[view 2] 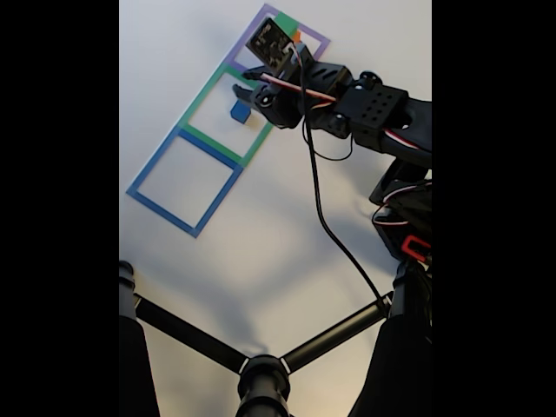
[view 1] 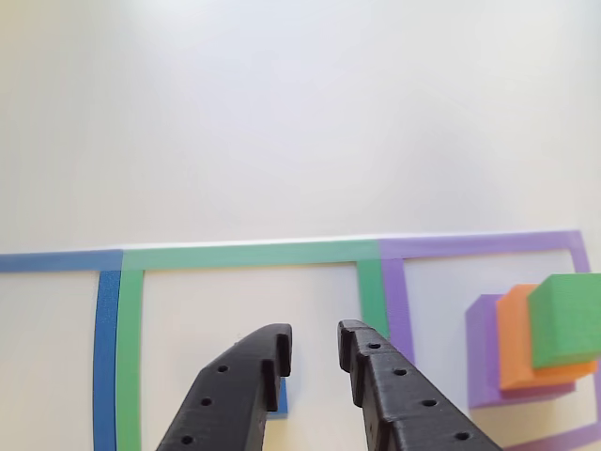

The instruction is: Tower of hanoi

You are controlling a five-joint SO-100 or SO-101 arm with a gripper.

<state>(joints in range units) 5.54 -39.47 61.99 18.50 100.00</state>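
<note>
In the other view my black gripper (view 1: pixel 315 343) stands open above the green taped square (view 1: pixel 131 348), with nothing between its fingers. A small blue block (view 1: pixel 280 400) peeks out from behind the left finger, low in that square. At the right, inside the purple taped square (view 1: pixel 394 301), a stack stands with a purple block (view 1: pixel 483 352) at the bottom, an orange block (view 1: pixel 515 338) on it and a green block (view 1: pixel 566 319) on top. The fixed view shows the gripper (view 2: pixel 249 89) hovering just above the blue block (view 2: pixel 239 111).
Three taped squares lie in a row on the white table: blue (view 2: pixel 184 178), green (view 2: pixel 208 87) and purple (view 2: pixel 261 17). The arm (view 2: pixel 373 109) and its cable (view 2: pixel 317 195) reach in from the right. A black tripod (view 2: pixel 261 373) fills the bottom.
</note>
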